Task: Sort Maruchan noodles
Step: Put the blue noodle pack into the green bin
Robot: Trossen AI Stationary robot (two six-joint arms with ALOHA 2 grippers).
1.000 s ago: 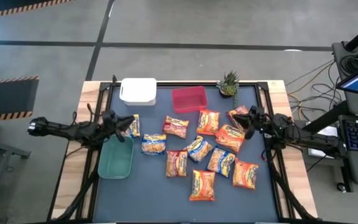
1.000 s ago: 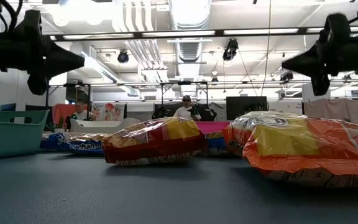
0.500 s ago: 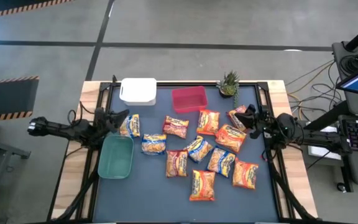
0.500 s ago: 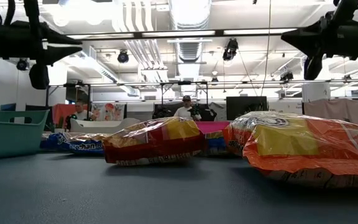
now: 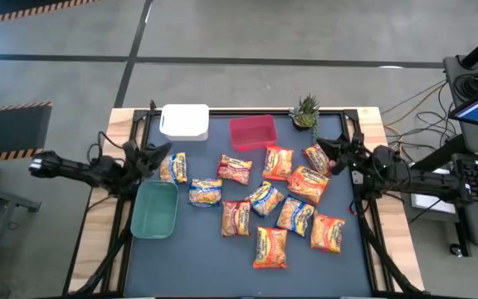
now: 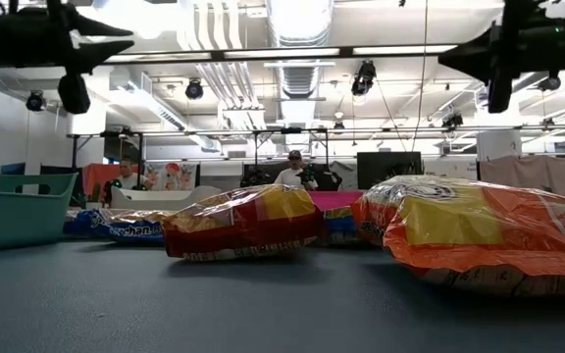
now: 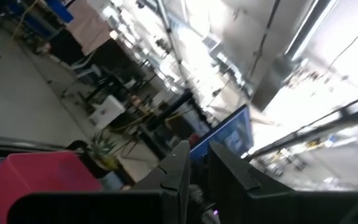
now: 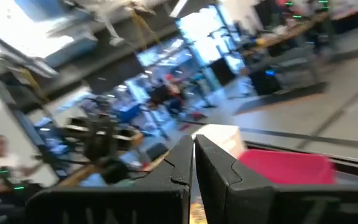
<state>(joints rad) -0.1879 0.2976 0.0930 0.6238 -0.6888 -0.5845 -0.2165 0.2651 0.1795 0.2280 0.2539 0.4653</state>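
the left gripper [image 5: 158,154] hovers with its fingers nearly together and empty, a yellow-blue ramen packet [image 5: 173,168] just beside its tip and the green bin [image 5: 154,209] below it. the right gripper [image 5: 325,149] is closed on nothing, an orange packet [image 5: 316,158] just beside it; the other noodle packets [image 5: 265,208] lie between the two grippers.

The left gripper [image 7: 196,163] is seen with its two dark fingers [image 7: 178,167] close together, nothing held between them. Beyond them a red bin [image 7: 39,174] and a potted plant [image 7: 102,152] are shown, with a blue screen [image 7: 225,134] farther off.
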